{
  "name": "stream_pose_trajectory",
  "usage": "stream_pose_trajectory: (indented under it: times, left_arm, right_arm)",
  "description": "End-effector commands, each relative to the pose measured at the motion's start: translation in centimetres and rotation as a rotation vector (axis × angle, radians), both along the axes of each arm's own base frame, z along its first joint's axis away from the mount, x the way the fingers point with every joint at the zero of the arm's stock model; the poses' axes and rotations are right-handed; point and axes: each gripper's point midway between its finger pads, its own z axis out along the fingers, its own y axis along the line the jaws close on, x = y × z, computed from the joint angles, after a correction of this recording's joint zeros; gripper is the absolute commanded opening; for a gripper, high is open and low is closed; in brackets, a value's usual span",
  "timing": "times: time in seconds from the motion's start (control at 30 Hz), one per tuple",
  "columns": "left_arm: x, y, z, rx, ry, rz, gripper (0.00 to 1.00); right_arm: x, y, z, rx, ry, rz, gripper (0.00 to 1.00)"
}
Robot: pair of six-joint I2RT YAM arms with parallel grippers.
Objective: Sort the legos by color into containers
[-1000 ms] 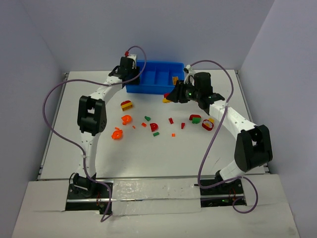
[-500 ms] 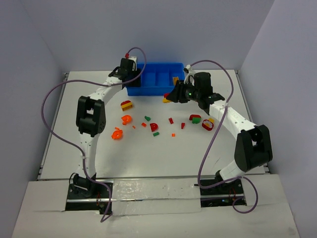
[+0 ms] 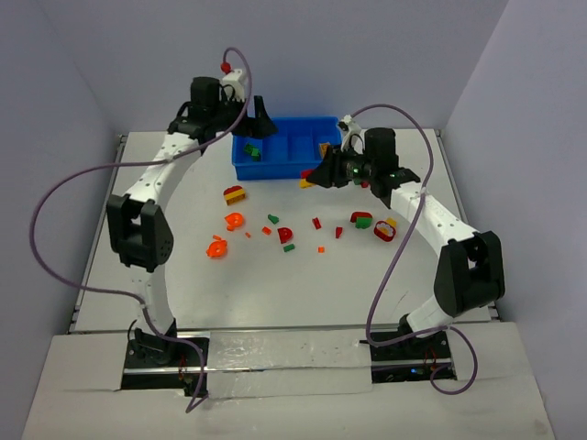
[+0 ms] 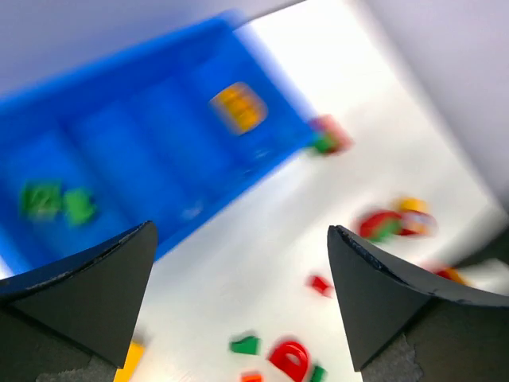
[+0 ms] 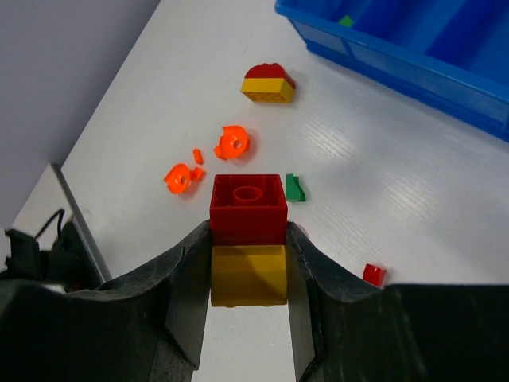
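Sorting in progress. The right end effector (image 5: 248,232) is clamping a red-on-yellow brick (image 5: 248,208) by its sides and is holding it above the bench (image 3: 238,284), just in front of the blue tray (image 3: 275,172). The left end effector (image 4: 240,239) is hanging over the tray's left end, fingers spread wide and gripping nothing. Step in hand, as judged: bringing the left end effector to the held brick. The next move is calling for a second grip on the brick, the brick showing two colours, and a pull to part them. Green pieces (image 3: 252,152) are lying in the leftmost compartment and an orange-yellow piece (image 3: 324,147) in the rightmost; the two between are showing nothing. Loose legos (image 3: 285,235) are lying scattered on the bench.
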Motion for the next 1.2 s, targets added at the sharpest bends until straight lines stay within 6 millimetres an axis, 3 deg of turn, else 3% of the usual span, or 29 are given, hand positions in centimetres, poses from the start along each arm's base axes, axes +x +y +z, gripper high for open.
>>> stream_pose_trajectory:
  times: [0.0,0.03,0.1,0.13,0.27,0.4,0.73,1.17]
  left_arm:
    - [-9.3,-2.1,9.9,-0.194,-0.2,-0.462,0.97]
    - [-10.9,-2.1,10.0,-0.208,-0.196,-0.518,0.96]
    - [-15.0,-2.2,8.2,-0.258,-0.139,-0.665,0.95]
    - [-15.8,-2.2,8.6,-0.259,-0.152,-0.678,0.95]
    - [-20.1,-2.5,6.3,-0.227,-0.15,-0.778,0.94]
    - [-22.4,-3.8,4.9,-0.155,-0.162,-0.853,0.9]
    - [-24.0,-5.5,3.1,-0.074,-0.184,-0.885,0.79]
    - [-25.0,-6.5,1.8,-0.037,-0.158,-0.919,0.74]
  right_arm:
    - [-1.6,0.8,3.9,0.041,-0.162,0.199,0.0]
    - [-2.3,1.1,4.1,0.051,-0.179,0.249,0.0]
    - [-3.8,1.5,4.6,0.074,-0.212,0.344,0.0]
    - [-4.0,1.6,4.7,0.075,-0.22,0.357,0.0]
    - [-6.5,2.1,5.4,0.126,-0.239,0.491,0.0]
    - [-7.9,2.3,5.8,0.147,-0.242,0.543,0.0]
    - [-10.7,3.1,6.2,0.107,-0.311,0.634,0.0]
    - [-11.2,3.7,6.2,0.089,-0.33,0.657,0.0]
